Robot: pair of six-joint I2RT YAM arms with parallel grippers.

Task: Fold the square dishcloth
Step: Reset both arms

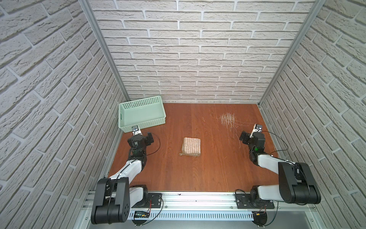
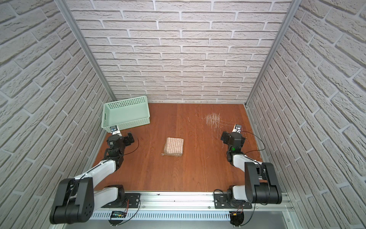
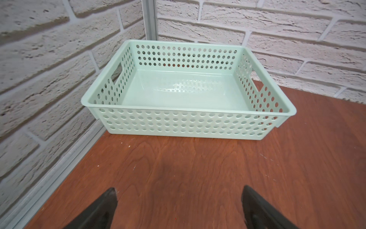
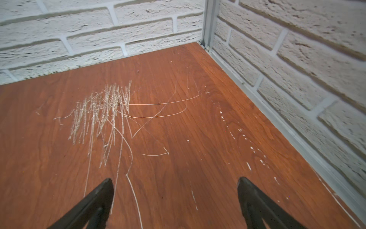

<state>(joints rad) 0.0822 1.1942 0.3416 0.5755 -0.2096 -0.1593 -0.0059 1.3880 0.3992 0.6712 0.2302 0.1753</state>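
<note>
While the white-and-black left arm (image 1: pixel 131 167) and right arm (image 1: pixel 268 161) sit bent at either side of the reddish-brown wooden counter (image 1: pixel 198 174), wrists tipped downward, the left pincer (image 3: pixel 179 188) hangs well above the surface with its black fingers (image 3: pixel 107 206) spread wide and nothing between them. The right pincer (image 4: pixel 174 179) is equally wide apart and empty. Between the two pincers, well apart from each, the square tan-brown dishcloth with thin white stripes (image 1: pixel 191 146) lies flat as a compact layered packet in both top views (image 2: pixel 174 146), with beige edging along its near side and a small loop at one near corner. A mint-green perforated plastic basket (image 3: pixel 188 110) stands just ahead of the left pincer, and pale scratches (image 4: pixel 103 111) mark the counter ahead of the right pincer.
</note>
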